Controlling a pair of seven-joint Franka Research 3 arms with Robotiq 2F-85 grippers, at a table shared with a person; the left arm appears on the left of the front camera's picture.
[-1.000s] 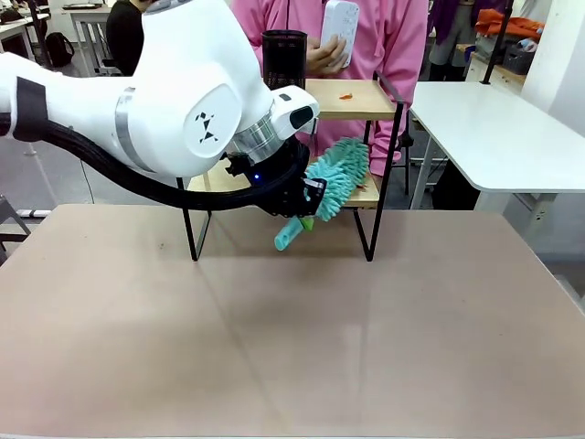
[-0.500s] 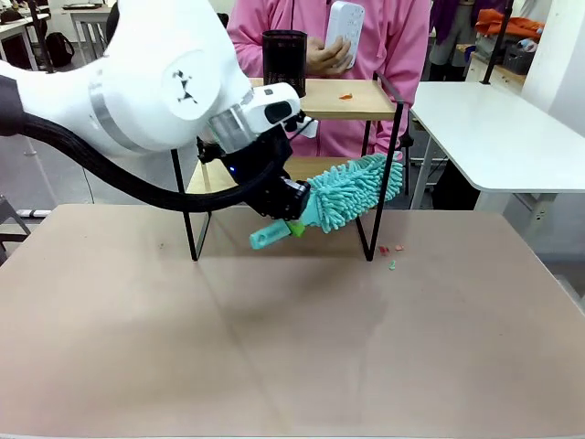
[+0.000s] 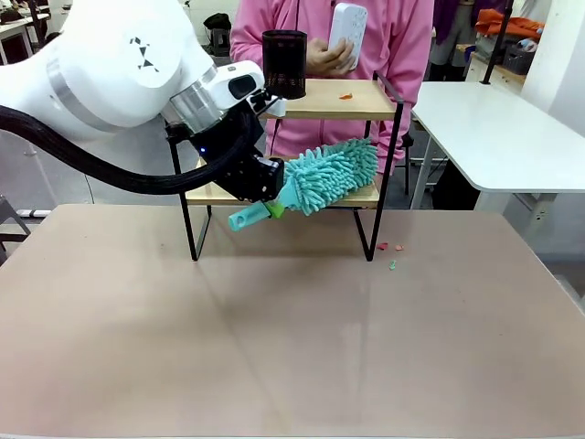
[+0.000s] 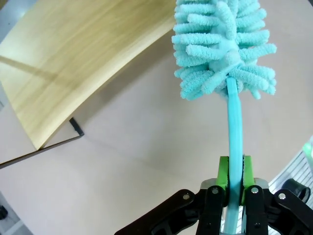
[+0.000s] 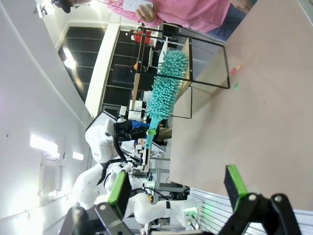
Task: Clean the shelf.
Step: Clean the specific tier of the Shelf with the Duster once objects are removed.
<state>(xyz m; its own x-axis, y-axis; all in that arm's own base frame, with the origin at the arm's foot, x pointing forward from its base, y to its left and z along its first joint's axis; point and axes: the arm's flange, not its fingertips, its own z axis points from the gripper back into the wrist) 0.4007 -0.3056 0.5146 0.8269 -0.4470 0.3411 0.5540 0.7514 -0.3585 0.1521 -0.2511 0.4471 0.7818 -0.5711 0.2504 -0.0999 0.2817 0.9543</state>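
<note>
The shelf stands at the table's far side, its two light boards in a black frame. My left gripper is shut on the handle of a teal fluffy duster, whose head lies over the right half of the lower board. In the left wrist view the green pads clamp the teal duster handle, beside a wooden board. An orange scrap sits on the top board. My right gripper is open and off the table, facing the duster from afar.
A black mesh cup stands near the middle of the top board. Small red and green scraps lie on the tan table by the shelf's right front leg. A person in pink behind the shelf holds a white object.
The left arm swept the duster right along the lower board, then drew it back left and slightly up. Scraps dropped onto the table beside the shelf's right leg.
</note>
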